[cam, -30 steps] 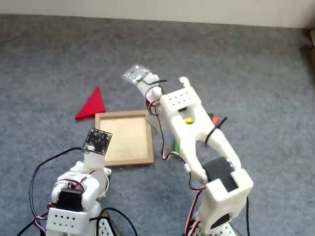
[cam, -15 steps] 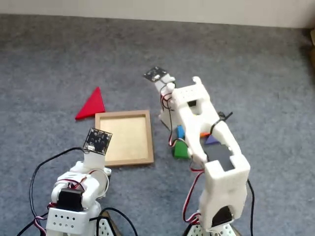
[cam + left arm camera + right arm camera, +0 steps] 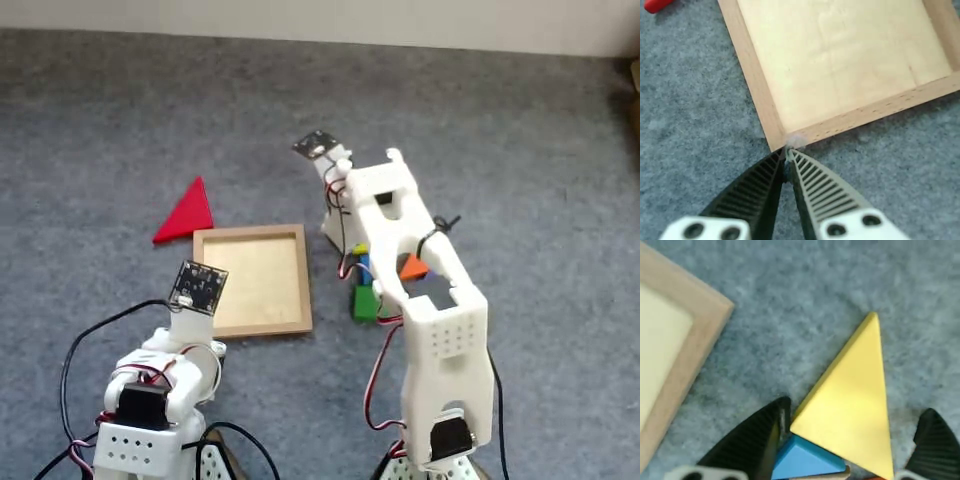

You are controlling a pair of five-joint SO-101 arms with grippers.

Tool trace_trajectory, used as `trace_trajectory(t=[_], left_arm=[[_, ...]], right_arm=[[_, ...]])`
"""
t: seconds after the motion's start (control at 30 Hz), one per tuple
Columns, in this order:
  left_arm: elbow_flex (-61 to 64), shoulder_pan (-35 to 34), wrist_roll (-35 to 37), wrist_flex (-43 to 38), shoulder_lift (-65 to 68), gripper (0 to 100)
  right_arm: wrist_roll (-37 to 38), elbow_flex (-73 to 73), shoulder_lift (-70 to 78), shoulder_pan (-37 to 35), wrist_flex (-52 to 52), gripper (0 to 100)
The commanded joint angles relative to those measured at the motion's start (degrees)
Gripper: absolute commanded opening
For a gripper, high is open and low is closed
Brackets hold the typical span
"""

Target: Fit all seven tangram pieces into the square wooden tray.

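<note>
The square wooden tray [image 3: 250,235] lies on the grey carpet with nothing in it. A red triangle [image 3: 187,212] rests just beyond its far left corner. My right gripper [image 3: 856,410] is open, its fingers straddling a yellow triangle [image 3: 850,405] that lies against a blue piece [image 3: 807,460] beside the tray corner [image 3: 695,340]. Under the right arm [image 3: 400,240] show green [image 3: 365,302], blue [image 3: 365,268] and orange [image 3: 412,267] pieces. My left gripper [image 3: 788,157] is shut and holds nothing, its tips at the tray's near corner [image 3: 780,142].
Open carpet surrounds the tray on the far and left sides. A pale wall edge [image 3: 320,20] runs along the far side. Cables trail from both arm bases near the front.
The right arm has swung right, away from the tray's far right corner, and now stands over the cluster of pieces. The left arm has kept still.
</note>
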Motion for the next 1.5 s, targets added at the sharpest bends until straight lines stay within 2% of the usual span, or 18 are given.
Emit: trace_trajectory(t=[0.0, 0.43, 0.67, 0.9, 1.0, 1.23, 1.47], left_arm=[[1.2, 0.7, 0.4, 0.4, -2.8, 1], [1.2, 0.7, 0.4, 0.4, -2.8, 1], [1.2, 0.7, 0.4, 0.4, -2.8, 1], [1.2, 0.7, 0.4, 0.4, -2.8, 1], [1.2, 0.7, 0.4, 0.4, -2.8, 1], [1.2, 0.7, 0.4, 0.4, -2.8, 1], [1.2, 0.7, 0.4, 0.4, -2.8, 1]], right_arm=[[2.8, -4.4, -0.7, 1.7, 4.9, 37.4], [4.0, -6.0, -0.2, 1.5, 6.9, 37.2], [4.0, -6.0, 1.1, 1.5, 3.5, 37.1], [4.7, -6.4, 5.2, 1.6, 3.6, 22.3], [8.0, -7.9, 5.1, 1.1, 7.2, 18.2], [7.9, -19.0, 5.2, -3.1, 18.5, 17.0], [2.5, -26.9, 5.2, -6.4, 23.7, 17.0]])
